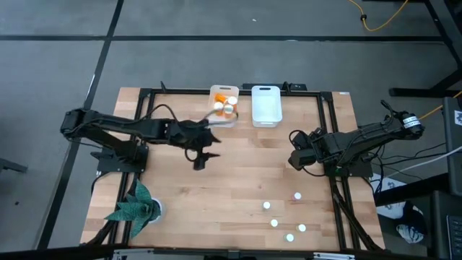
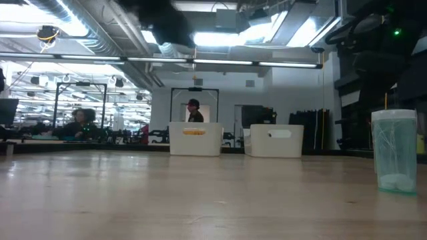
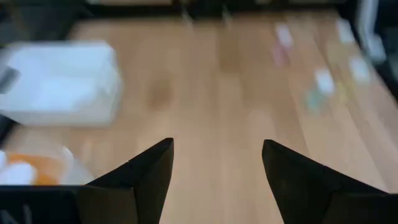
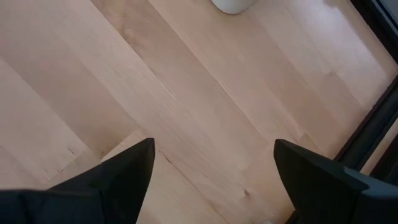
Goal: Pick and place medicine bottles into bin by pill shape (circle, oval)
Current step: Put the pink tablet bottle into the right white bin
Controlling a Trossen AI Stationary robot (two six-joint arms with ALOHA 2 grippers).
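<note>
Wooden table (image 1: 216, 195) from above: two white bins at the far edge, side by side. Left bin (image 1: 224, 103) already holding orange medicine bottles (image 1: 221, 97) with white caps; right bin (image 1: 266, 105) looks bare inside. Five small medicine bottles (image 1: 266, 206) scattered near the front right, well apart from the bins, showing only as white caps from overhead.

Left gripper (image 1: 201, 160) reaching out over the middle of the table, just in front of the left bin, gripping nothing. Left wrist view confirms it: fingers (image 3: 146, 174) partly open, bare wood in the gap, orange bottles (image 3: 28, 171) in the left bin off to one side, right bin (image 3: 62, 81) beyond, small bottles (image 3: 323, 81) blurred in the distance.

Right gripper (image 1: 297, 153) parked at the right side, tucked in near its base. Right wrist view: fingers (image 4: 127, 171) wide apart over bare planks, only the rim of something white at the frame edge, too cropped to name.

Low view adds what the others can't: the side of one pale green bottle (image 2: 395, 151) up close at the right, both bins (image 2: 195, 139) far back, people in the room behind. No grippers clearly visible there. Also a green leafy thing (image 1: 135, 207) at the front left corner, seen only from overhead.
</note>
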